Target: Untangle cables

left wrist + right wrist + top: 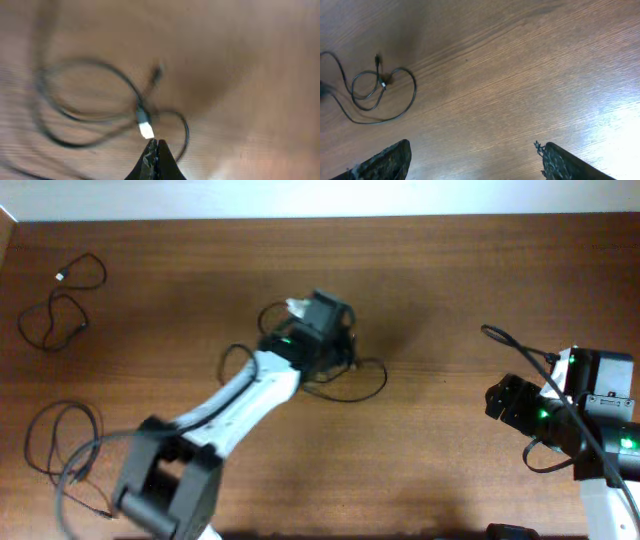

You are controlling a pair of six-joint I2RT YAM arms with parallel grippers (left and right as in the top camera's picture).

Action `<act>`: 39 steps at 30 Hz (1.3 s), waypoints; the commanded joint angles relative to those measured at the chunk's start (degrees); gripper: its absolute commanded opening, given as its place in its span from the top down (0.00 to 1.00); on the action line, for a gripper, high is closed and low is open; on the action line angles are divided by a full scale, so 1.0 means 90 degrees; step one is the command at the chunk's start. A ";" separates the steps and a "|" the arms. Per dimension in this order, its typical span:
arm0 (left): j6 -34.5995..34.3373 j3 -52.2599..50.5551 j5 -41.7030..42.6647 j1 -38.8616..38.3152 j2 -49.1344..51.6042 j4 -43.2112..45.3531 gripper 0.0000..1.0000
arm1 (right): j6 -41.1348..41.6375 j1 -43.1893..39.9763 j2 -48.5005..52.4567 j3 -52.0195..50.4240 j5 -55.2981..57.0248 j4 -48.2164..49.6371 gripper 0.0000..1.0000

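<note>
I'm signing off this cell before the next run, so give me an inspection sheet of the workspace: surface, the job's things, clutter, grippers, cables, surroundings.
Surface: brown wooden table, bare grain.
Job's things: looped thin black cord at centre, with a white-tipped plug; second thin black cord at the overhead view's upper left; third thin black cord at its lower left. All three lie apart.
Clutter: nothing seen.
Grippers: left gripper shut, tips well above the table; whether it pinches the cord cannot be told. Right gripper open, empty, over bare table.
Cables: thick black lead loops beside the right arm.
Surroundings: pale strip beyond the table's far edge.
</note>
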 commanded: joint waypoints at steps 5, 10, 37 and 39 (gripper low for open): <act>-0.0070 0.0005 0.0544 -0.1598 0.1889 0.2004 0.97 | 0.0034 -0.0034 -0.0002 0.0007 -0.0126 -0.0024 0.16; -0.0070 0.0005 -0.0597 -0.1411 0.2339 0.1928 1.00 | 0.0032 -0.0034 -0.0002 0.0007 -0.0126 -0.0053 0.16; -0.3667 0.0005 -0.1530 0.1506 0.0284 -0.3313 0.01 | 0.0029 -0.0034 0.0410 0.0007 -0.0126 0.0109 0.15; -0.3665 0.0002 -0.1452 0.1591 0.0617 -0.2856 0.01 | 0.0029 -0.0034 0.0809 0.0007 -0.0126 -0.0027 0.15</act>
